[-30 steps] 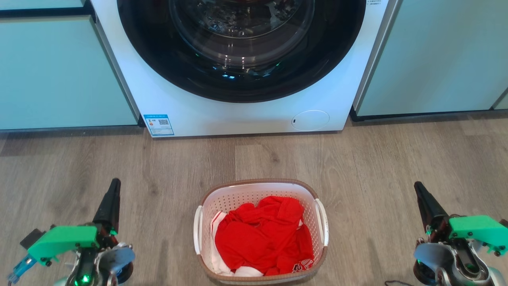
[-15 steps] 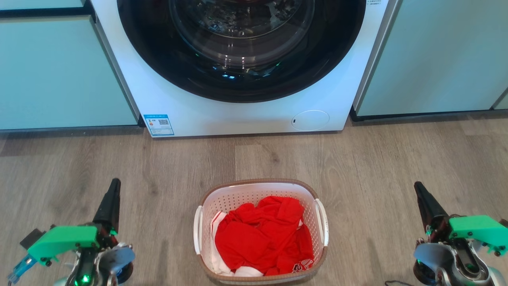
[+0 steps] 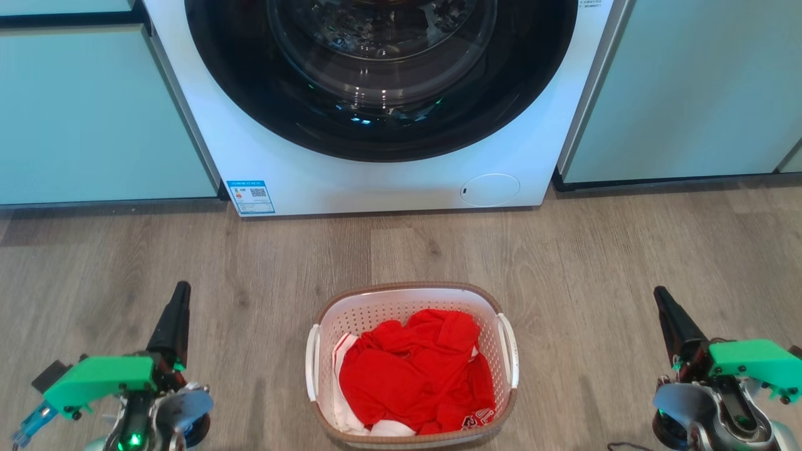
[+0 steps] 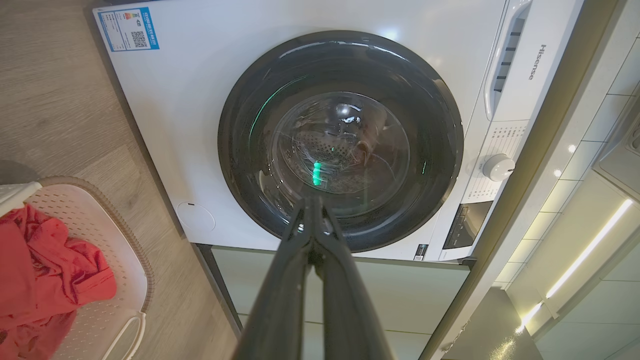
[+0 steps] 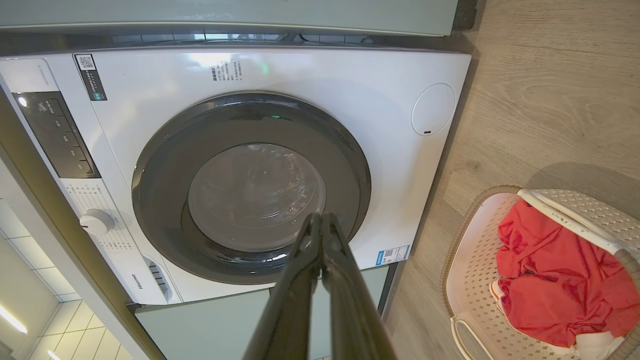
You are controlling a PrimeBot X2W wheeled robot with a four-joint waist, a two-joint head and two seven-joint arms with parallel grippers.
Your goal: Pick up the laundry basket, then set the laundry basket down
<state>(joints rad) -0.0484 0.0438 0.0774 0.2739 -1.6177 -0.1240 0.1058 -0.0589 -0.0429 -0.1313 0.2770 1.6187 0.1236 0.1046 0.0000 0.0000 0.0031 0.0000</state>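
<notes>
The laundry basket [image 3: 401, 297], white and perforated with a brown rim and white side handles, stands on the wood floor at bottom centre of the head view, holding red clothing [image 3: 416, 373]. It also shows at the left edge of the left wrist view, laundry basket [image 4: 107, 260], and at the right of the right wrist view, laundry basket [image 5: 472, 280]. My left gripper [image 3: 180, 289] hangs well to the basket's left, shut and empty. My right gripper [image 3: 659, 293] hangs well to its right, also shut and empty. Both point toward the washer.
A white front-loading washing machine [image 3: 376, 175] with a dark round door stands straight ahead, flanked by pale green cabinets [image 3: 94, 113] on both sides. Bare wood floor [image 3: 401, 250] lies between washer and basket, and on either side of the basket.
</notes>
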